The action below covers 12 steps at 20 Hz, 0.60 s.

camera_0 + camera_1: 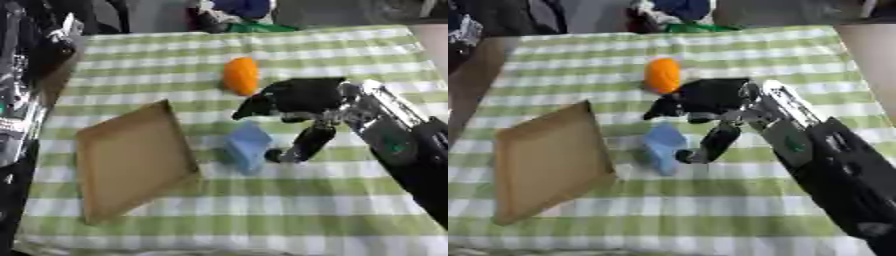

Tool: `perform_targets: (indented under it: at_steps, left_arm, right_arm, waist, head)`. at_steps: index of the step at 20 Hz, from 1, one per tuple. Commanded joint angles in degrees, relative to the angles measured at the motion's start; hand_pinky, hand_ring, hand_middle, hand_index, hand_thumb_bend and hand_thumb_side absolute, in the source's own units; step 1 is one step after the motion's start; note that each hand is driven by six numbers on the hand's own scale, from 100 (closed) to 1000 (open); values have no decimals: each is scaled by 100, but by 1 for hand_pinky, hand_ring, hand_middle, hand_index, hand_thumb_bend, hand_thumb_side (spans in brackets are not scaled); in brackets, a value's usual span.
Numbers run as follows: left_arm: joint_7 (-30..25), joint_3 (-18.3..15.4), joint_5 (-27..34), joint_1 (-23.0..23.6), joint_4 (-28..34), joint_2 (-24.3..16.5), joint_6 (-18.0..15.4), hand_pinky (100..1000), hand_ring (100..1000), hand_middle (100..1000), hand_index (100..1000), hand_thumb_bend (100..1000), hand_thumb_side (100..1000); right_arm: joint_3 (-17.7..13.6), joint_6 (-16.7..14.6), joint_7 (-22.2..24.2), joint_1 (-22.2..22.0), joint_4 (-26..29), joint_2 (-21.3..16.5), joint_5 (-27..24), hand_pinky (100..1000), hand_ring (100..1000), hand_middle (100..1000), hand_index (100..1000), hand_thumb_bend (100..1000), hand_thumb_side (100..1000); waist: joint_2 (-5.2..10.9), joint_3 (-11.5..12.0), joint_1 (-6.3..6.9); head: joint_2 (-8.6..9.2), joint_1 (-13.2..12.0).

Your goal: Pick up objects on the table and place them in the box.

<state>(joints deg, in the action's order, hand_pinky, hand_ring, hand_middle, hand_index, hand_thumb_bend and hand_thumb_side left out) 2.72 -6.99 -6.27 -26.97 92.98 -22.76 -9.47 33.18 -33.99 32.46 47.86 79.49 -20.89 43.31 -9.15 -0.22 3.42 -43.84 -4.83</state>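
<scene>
A shallow cardboard box (pixel 131 157) lies on the left of the green checked table. Just right of the box sits a light blue block (pixel 247 146). An orange rounded object (pixel 241 75) lies farther back, near the table's middle. My right hand (pixel 297 97) reaches in from the right and hovers between the two. Its fingers stretch toward the orange object's near side and its thumb (pixel 306 142) hangs down beside the blue block's right edge. The hand is open, and nothing is held. My left hand shows at the far left edge of the left eye view.
The table's far edge borders dark clutter and coloured cloth (pixel 236 12). My dark left arm shows along the left side. The cloth (pixel 262 210) is bare in front of the box and block.
</scene>
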Motion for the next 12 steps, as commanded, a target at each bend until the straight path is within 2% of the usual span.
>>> perform_targets:
  at_steps: [1, 6, 10, 12]
  left_arm:
    - [-18, -72, 30, -66, 70, -112, -9, 466, 502, 513, 761, 373, 481]
    - [-24, -72, 31, -62, 73, -102, -11, 466, 502, 512, 761, 373, 481]
    - [-29, -69, 31, -63, 74, -97, -13, 466, 502, 512, 761, 374, 481]
    - [-31, -67, 32, -62, 73, -93, -14, 466, 502, 512, 761, 373, 481]
  right_arm:
    - [-56, -417, 308, 99, -21, 15, 84, 848, 801, 932, 1000, 259, 365]
    - [-40, -464, 307, 116, -110, 91, 139, 851, 807, 938, 1000, 253, 365]
    - [-28, -505, 336, 121, -141, 134, 150, 863, 827, 1000, 1000, 250, 374]
    - [-24, -515, 359, 118, -160, 153, 153, 883, 869, 995, 1000, 252, 372]
  waist:
    - [82, 15, 5]
    - [90, 35, 12]
    - [92, 42, 17]
    - [92, 44, 19]
  head:
    - [-28, 21]
    - [-28, 44]
    - [-28, 56]
    - [-28, 59]
